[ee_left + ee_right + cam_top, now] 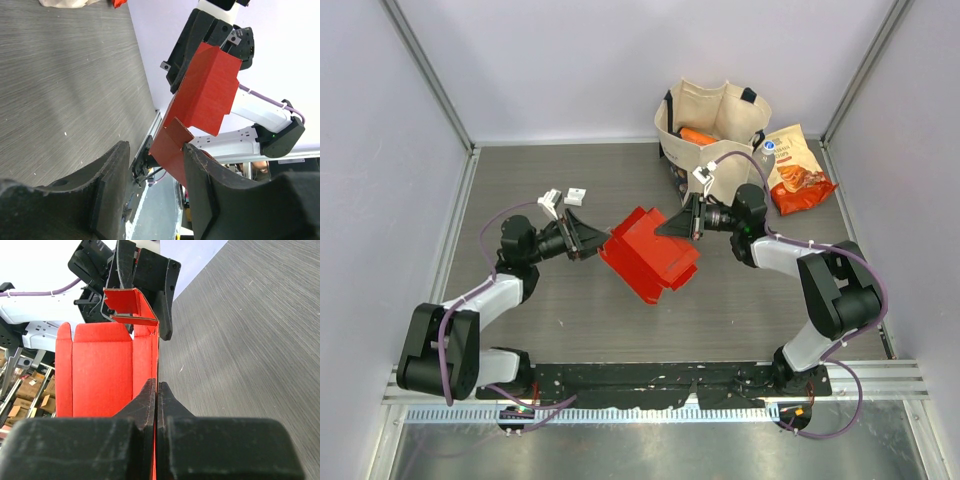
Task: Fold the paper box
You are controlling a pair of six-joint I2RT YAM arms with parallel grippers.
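The paper box [650, 255] is bright red card, partly folded, held above the table's middle between both arms. My right gripper [672, 226] is shut on the box's upper right edge; in the right wrist view its jaws [156, 386] pinch a thin red wall of the box [100, 370]. My left gripper [594, 243] is open at the box's left edge. In the left wrist view a red tab of the box [207, 90] lies between its wide-apart jaws [155, 147], touching the right finger [200, 165].
A beige cloth tote bag [705, 125] stands at the back with an orange item inside. An orange-red snack bag [798, 172] lies to its right. White walls close in the left, back and right sides; a metal rail [650, 410] runs along the near edge.
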